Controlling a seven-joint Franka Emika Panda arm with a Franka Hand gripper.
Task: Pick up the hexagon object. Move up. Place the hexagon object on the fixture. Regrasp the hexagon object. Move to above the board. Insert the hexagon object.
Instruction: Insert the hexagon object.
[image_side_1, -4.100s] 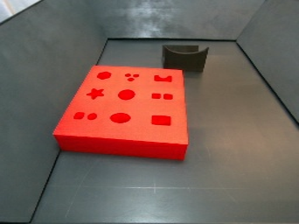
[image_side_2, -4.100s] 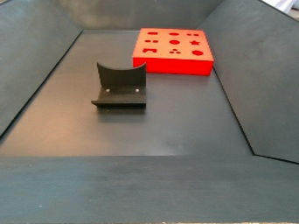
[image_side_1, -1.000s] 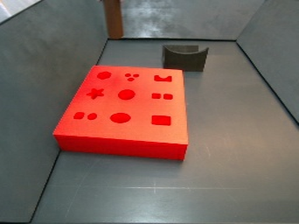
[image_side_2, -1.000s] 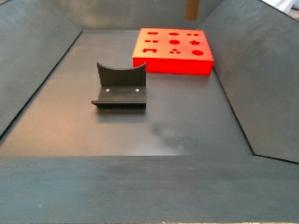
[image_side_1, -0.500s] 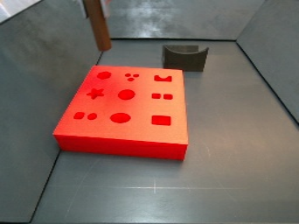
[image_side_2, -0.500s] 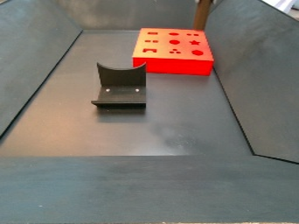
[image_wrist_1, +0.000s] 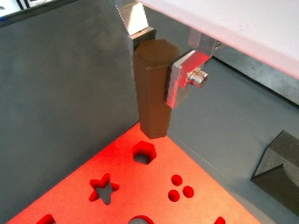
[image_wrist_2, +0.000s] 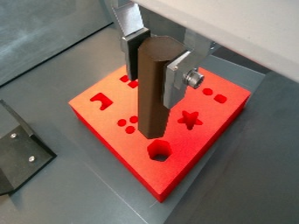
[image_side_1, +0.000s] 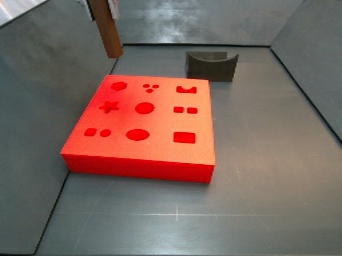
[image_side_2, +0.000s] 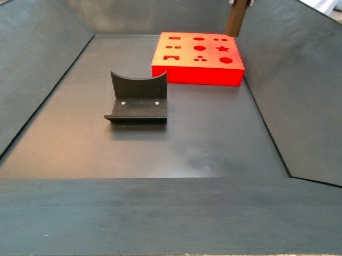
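Gripper (image_wrist_2: 156, 66) clamped on hexagon object (image_wrist_2: 156, 87), held upright w/ lower end just above board (image_wrist_2: 222, 118) near hexagonal cutout (image_wrist_2: 158, 150), prob. for straight-down insertion; alignment w/ hole hard to judge; fixture (image_side_1: 213, 64) well apart, empty.
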